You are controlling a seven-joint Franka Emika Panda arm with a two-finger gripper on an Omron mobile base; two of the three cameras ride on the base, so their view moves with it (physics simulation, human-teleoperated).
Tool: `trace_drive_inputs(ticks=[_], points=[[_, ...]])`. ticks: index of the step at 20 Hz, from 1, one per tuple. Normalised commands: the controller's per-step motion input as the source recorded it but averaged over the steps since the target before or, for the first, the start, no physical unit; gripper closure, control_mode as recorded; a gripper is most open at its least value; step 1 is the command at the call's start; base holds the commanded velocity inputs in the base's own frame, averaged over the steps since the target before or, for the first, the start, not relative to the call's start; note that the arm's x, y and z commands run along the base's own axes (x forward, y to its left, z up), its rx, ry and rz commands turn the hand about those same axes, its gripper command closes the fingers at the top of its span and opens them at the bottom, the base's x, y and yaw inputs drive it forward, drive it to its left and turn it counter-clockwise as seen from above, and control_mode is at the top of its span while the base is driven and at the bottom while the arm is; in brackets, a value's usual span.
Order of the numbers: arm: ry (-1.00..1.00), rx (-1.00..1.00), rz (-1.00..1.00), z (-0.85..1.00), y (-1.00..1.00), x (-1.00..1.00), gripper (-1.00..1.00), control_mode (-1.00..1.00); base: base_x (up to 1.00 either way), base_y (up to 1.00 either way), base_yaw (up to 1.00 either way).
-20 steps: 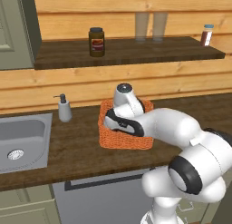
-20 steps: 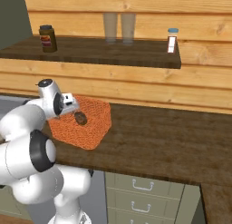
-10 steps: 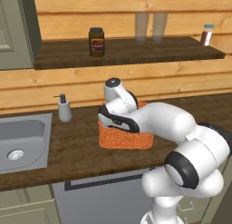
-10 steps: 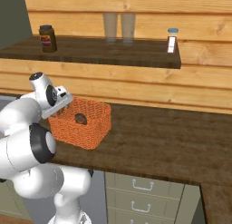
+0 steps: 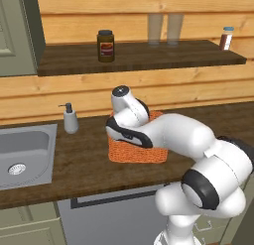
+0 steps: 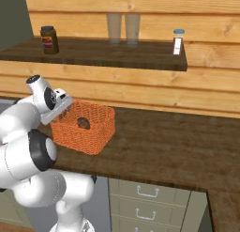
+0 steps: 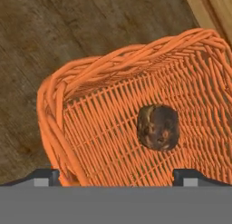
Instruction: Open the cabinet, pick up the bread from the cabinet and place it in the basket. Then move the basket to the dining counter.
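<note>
One bread (image 7: 157,127) bun lies inside the basket (image 7: 97,128) on its woven floor, so what remains, as I judge it, is carrying the basket to the dining counter. In the hand view the basket's near rim runs from 8 o'clock up toward 1 o'clock, and from its rounded corner at the left a straight stretch passes between the two fingertips (image 7: 43,176) at the bottom. The end effector (image 7: 118,177) stands wide, straddling that wall but not closed on it. In the right base view the basket (image 6: 93,135) sits on the counter (image 6: 164,142), with the end effector (image 6: 58,114) at its 9 o'clock edge.
</note>
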Motion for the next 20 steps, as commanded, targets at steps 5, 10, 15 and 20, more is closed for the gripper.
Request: trace_drive_inputs(ticks=[5, 10, 15, 20], points=[[0.00, -0.01, 0.05, 0.00, 0.06, -0.54, -1.00, -1.00, 0.00, 0.00, 0.00], [0.02, -0.02, 0.03, -0.07, 0.07, -0.04, -1.00, -1.00, 0.00, 0.00, 0.00], [0.09, -0.02, 0.08, -0.44, -0.19, 0.82, -1.00, -1.00, 0.00, 0.00, 0.00], [0.12, 0.00, 0.08, -0.56, 0.00, 0.54, -1.00, -1.00, 0.00, 0.00, 0.00]])
